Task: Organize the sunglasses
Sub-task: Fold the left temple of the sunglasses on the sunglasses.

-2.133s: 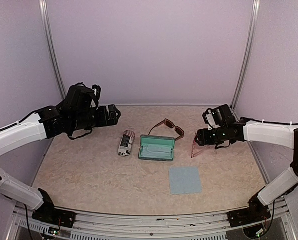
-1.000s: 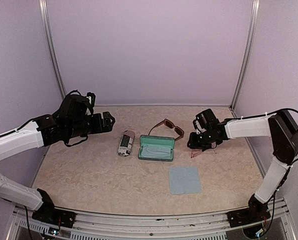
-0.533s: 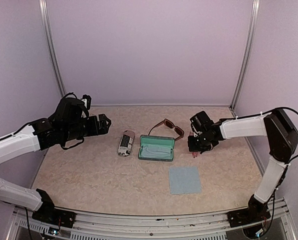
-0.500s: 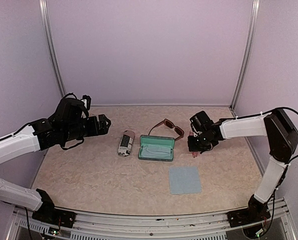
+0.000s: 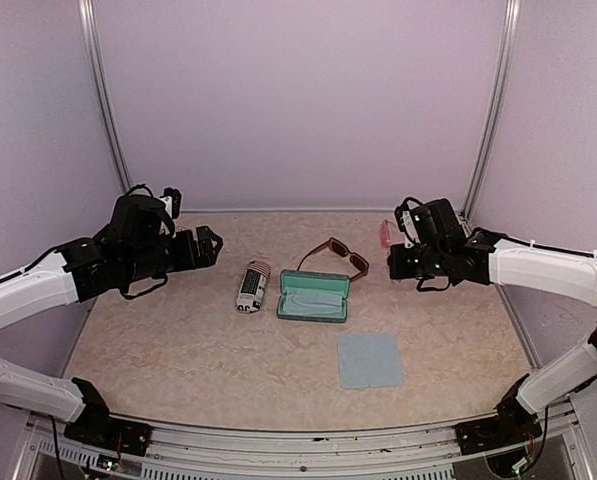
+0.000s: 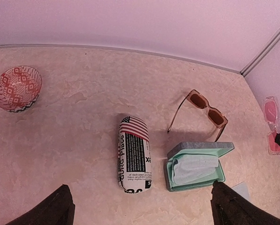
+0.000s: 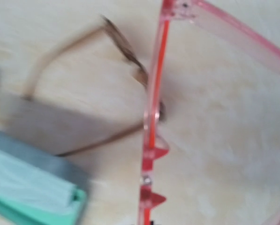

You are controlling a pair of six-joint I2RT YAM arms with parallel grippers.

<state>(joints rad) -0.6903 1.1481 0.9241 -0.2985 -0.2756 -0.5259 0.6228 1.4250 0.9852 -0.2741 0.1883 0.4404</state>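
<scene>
While the left gripper point(image 5: 208, 246) hangs over the left part of the table point(image 5: 178, 340), its fingers point(image 6: 60, 208) are spread wide and hold nothing; they show at the two bottom corners of the left wrist view. Right gripper point(image 5: 396, 262): at back right, raised off the table, jaws pressed together on the pale-pink sunglasses point(image 5: 385, 232). That pair stands clear of the surface above the fingertips; from the left wrist its two pink lenses point(image 6: 271, 124) sit one above the other at the right edge. Right wrist view: pink translucent frame point(image 7: 151, 117) close to the lens, blurred; the exact spot of the pinch cannot be made out. Brown sunglasses point(image 5: 336, 255) lie on the table, temples unfolded, just behind the open case point(image 5: 313, 297). The case has a mint lining with a pale cloth inside point(image 6: 191, 169), and its grey lid is tilted back. Printed soft pouch point(image 5: 251, 287), flag and newsprint pattern, lies just left of the case, apart from it. Blue-grey square cloth point(image 5: 370, 360) lies flat, nearer than the case. Red patterned bowl point(image 6: 17, 88) sits far left, well apart from the rest.
</scene>
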